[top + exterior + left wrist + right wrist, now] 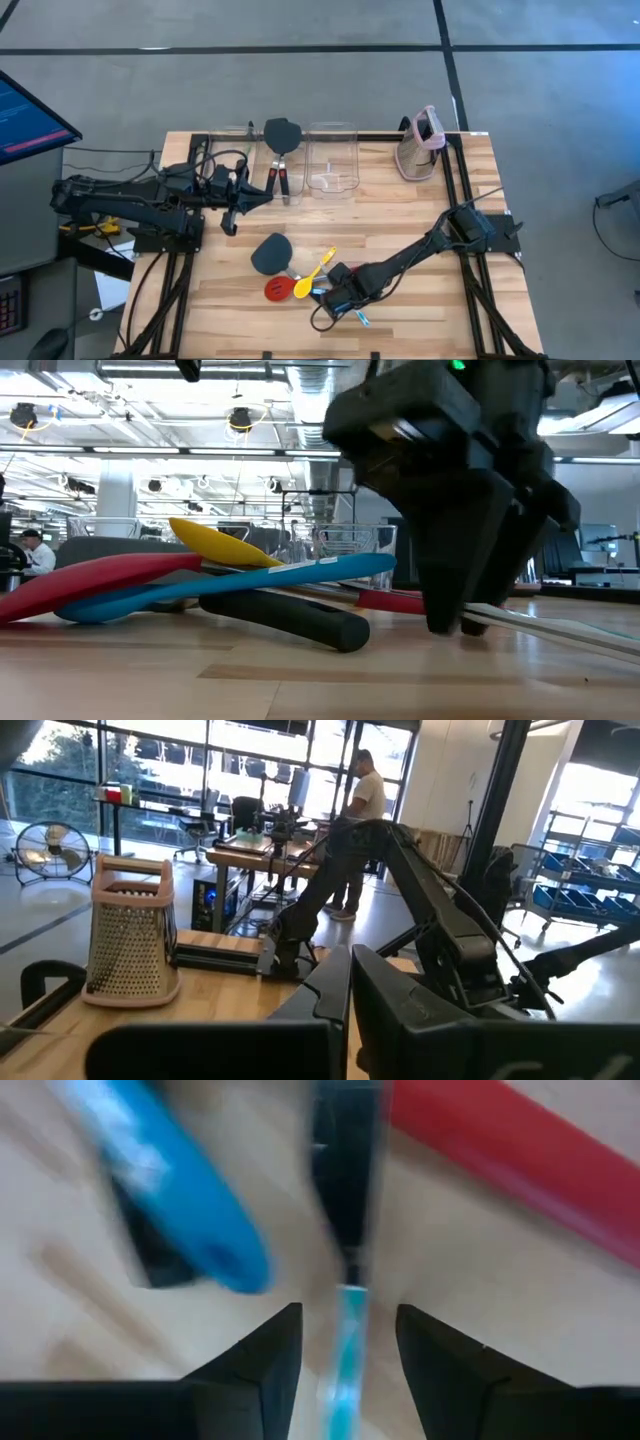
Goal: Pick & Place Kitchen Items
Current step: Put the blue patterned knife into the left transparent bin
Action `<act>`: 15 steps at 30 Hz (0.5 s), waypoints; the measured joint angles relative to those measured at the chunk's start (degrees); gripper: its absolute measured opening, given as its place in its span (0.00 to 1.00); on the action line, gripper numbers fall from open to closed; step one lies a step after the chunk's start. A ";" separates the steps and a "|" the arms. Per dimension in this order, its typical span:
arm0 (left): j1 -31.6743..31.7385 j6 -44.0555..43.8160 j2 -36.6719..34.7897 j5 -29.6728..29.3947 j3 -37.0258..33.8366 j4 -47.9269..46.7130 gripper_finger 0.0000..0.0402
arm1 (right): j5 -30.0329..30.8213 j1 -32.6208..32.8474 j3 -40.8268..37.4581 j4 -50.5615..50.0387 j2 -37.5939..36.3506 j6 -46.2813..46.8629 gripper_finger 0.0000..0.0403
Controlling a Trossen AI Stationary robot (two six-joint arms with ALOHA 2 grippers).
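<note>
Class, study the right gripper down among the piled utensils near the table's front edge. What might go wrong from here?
1. The right gripper has its fingers open astride a thin silvery-green tool; closing off-centre could let it slip out.
2. The blue spoon, yellow spoon and red slotted spoon lie crossed right beside it, so lifting may drag or scatter them.

On the table [420,280], a heap of utensils [300,282] lies at lower centre of the high view, the right gripper [338,300] at its right edge (fingers straddling a thin tool [345,1350]). Upper centre, a spatula [281,140] lies in the middle one of three bins [333,160]; a grater [420,142] stands upper right.
</note>
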 joint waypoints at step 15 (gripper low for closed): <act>0.00 0.00 0.00 0.00 0.00 -0.54 0.01 | -0.12 -0.42 0.00 -0.17 -0.08 -0.96 0.05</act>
